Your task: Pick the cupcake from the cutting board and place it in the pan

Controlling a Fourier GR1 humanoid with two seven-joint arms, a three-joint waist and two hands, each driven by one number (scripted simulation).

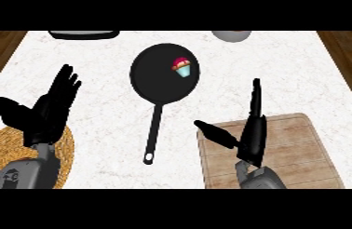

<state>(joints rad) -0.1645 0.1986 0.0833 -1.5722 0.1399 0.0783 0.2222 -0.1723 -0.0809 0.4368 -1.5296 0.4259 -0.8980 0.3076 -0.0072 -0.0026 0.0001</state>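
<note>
- Since the cupcake (182, 68) already sits inside the pan (154, 86), near its right rim, you can judge the placing as done.
- Your right hand (251, 132) hangs over the cutting board (302, 149), fingers straight and holding nothing, so it is free of the load.
- Your left hand (50, 107) rests open above the woven mat (65, 151) at the bench's (96, 130) left edge, out of the way.

Only 1 view is given, from the robot's head, looking steeply down and forward at the white marbled tabletop (96, 125). It sits close, with both grey forearms entering from the lower edge of the frame.
</note>
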